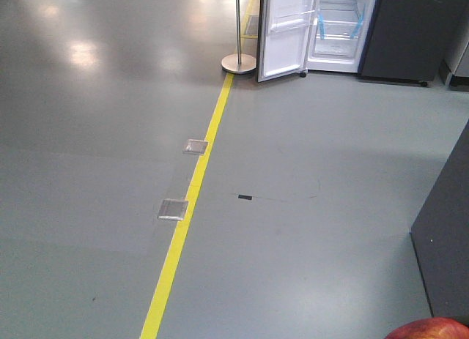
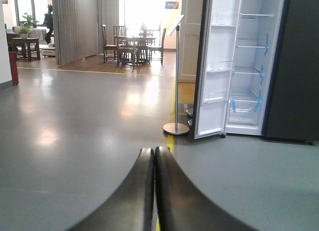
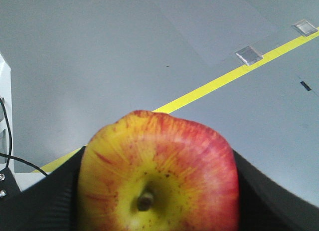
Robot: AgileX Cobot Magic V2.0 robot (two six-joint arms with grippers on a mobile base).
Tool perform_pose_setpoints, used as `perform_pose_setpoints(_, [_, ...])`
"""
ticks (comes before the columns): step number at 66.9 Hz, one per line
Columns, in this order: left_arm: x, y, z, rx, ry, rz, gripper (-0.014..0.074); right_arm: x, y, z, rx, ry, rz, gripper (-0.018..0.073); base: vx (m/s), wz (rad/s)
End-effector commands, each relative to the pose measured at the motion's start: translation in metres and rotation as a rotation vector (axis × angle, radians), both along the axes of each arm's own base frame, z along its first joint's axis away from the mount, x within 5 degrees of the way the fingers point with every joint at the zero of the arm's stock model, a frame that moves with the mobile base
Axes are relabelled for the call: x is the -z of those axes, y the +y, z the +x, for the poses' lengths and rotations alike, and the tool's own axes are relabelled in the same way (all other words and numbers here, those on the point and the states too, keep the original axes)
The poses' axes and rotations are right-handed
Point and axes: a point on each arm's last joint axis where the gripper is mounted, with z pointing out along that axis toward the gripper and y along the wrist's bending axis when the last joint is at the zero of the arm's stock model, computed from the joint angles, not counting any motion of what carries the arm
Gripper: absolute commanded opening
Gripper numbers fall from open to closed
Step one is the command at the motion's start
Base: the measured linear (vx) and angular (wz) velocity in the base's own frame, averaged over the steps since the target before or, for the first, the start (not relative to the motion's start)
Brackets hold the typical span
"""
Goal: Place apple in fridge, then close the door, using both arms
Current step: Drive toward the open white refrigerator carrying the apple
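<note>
Stage: apple in hand, base well short of the fridge; placing and closing are not yet done.

Apple: seated in the right claw, clamped between two black pads at its left and right flanks, stem dimple turned toward the wrist camera. In the front view only its red top shows, at the lower right edge of the frame.

Left claw: fingers pressed together, nothing between them.

Key relation: the fridge stands in the upper right of the front view, well apart from the apple across bare floor. The door hangs open on the left side of the compartment, white inner face and bins showing. White shelves with blue tape are exposed to the right of it. Judgement: the right arm is better placed for the shelves, the left for the door.

Pose: the left claw points level and forward, with the door right of centre in its view. The right claw tilts down at the floor and the yellow line. Neither arm's links are visible.

Next needs: drive closer first.
</note>
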Motion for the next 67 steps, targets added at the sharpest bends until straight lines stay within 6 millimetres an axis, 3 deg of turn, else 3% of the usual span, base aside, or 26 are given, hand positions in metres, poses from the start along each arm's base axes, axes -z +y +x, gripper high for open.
perform_pose_setpoints(1, [-0.0134,-0.0002,-0.0029,0.007,-0.109,-0.012,-0.0006,-0.0119,0.0023,0.0028,0.008,-0.057,0.056,0.0159,0.24,-0.06])
perform_pose_setpoints(67, [-0.0134,-0.0002,-0.0029,0.007,-0.109,-0.012,-0.0006,-0.0119,0.0023,0.0028,0.008,-0.057,0.056,0.0159,0.25,-0.07])
